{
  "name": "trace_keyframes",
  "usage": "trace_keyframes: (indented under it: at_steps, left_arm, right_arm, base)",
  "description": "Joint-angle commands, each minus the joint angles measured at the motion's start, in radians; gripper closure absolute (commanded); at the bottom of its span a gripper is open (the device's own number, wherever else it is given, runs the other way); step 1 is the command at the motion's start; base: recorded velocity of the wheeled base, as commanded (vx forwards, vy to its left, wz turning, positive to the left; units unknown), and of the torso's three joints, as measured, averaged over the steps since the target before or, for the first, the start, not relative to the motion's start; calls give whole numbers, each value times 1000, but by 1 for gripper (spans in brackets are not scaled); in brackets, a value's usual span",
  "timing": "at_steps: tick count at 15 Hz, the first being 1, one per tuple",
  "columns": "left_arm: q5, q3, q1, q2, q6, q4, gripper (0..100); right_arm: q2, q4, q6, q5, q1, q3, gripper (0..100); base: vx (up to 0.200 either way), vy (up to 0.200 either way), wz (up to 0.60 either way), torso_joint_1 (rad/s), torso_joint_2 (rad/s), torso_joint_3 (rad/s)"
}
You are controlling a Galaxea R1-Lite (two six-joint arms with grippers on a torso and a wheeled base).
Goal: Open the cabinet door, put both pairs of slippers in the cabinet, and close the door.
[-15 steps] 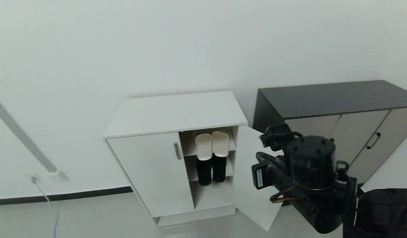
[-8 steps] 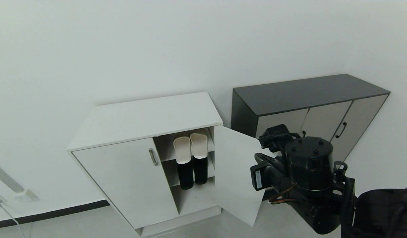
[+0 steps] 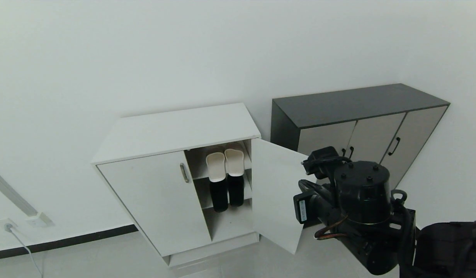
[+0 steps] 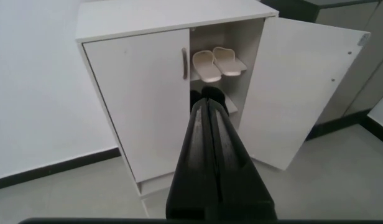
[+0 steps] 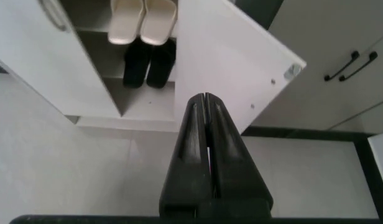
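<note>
cabinet [image 3: 176,129] white | upper slippers [image 3: 225,165] cream | lower slippers [image 3: 227,195] black | side cabinet [image 3: 354,102] dark-grey top

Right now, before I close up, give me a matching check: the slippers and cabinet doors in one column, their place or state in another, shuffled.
1. white slippers
2. black slippers
3. left cabinet door
4. right cabinet door

a. swung open
b. on the upper shelf
c. shut
d. on the shelf below the upper one

Pairs: 1-b, 2-d, 3-c, 4-a

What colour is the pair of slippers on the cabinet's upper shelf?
Cream white; the upper slippers show best in the left wrist view.
</note>
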Motion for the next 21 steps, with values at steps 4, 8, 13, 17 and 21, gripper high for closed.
trace_keyframes:
  at_steps: [4, 8, 13, 17, 21]
  left_arm:
    - [0, -1, 0, 0, 0, 1, 100]
    - [0, 0, 0, 0, 0, 1, 100]
    - [0, 0, 0, 0, -2, 1, 100]
    - [0, 0, 0, 0, -2, 1, 100]
    - [0, 0, 0, 0, 0, 1, 100]
  right_arm:
    - [13, -1, -7, 0, -40, -11, 100]
    - [49, 10, -22, 38, -130, -109, 100]
    - [177, 138, -36, 181, -362, -394, 100]
    - [318, 244, 10, 274, -483, -626, 100]
    - [472, 324, 53, 345, -542, -805, 100]
  base:
    - [0, 0, 0, 0, 0, 0]
    - [0, 0, 0, 0, 0, 0]
    - [0, 0, 0, 0, 0, 0]
    - [0, 0, 0, 0, 0, 0]
    - [0, 0, 0, 0, 0, 0]
